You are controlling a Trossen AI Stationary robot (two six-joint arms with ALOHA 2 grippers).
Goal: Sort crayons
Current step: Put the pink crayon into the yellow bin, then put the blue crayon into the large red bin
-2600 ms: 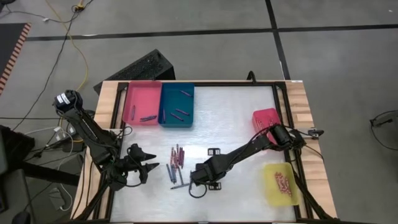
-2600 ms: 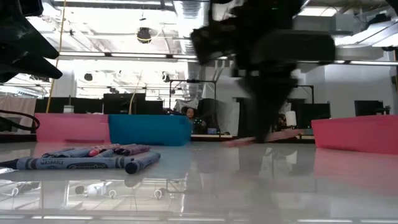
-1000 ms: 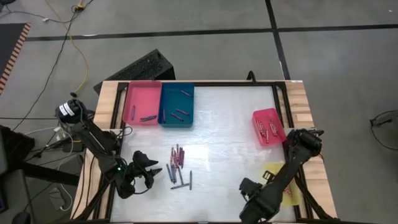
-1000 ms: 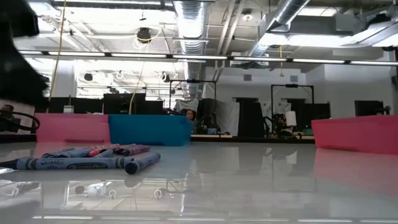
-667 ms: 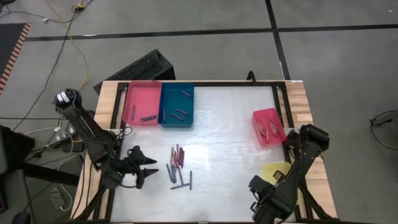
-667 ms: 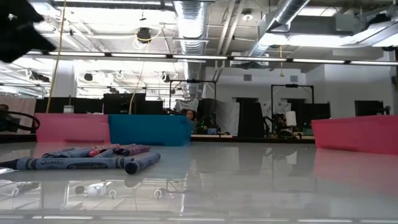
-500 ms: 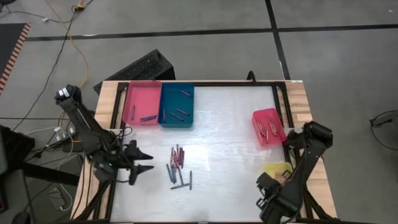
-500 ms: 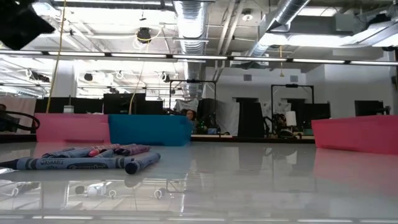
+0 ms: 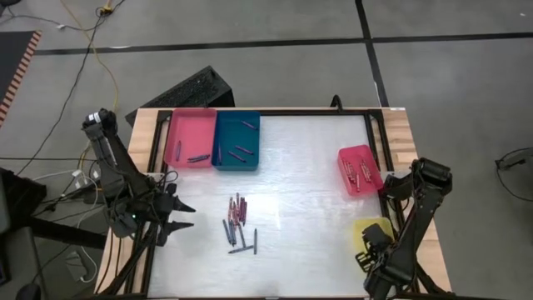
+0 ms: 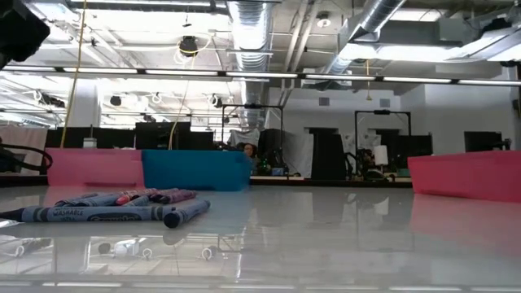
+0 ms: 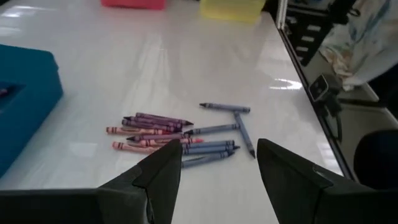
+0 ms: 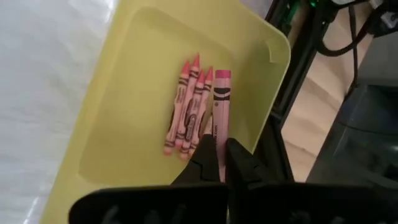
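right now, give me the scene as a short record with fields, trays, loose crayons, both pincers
trays: pink tray and blue tray side by side at the far left; red tray at the right edge; yellow tray near right
loose crayons: pile of crayons on the table, left of centre
left pincer: open, empty, short of the pile
right pincer: shut on a pink crayon, over the yellow tray
in yellow tray: a few pink crayons

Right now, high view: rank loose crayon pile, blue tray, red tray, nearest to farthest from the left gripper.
1. Loose crayon pile, mid-table, beside the left gripper.
2. Blue tray, at the table's far edge.
3. Red tray, across the table on the right arm's side.
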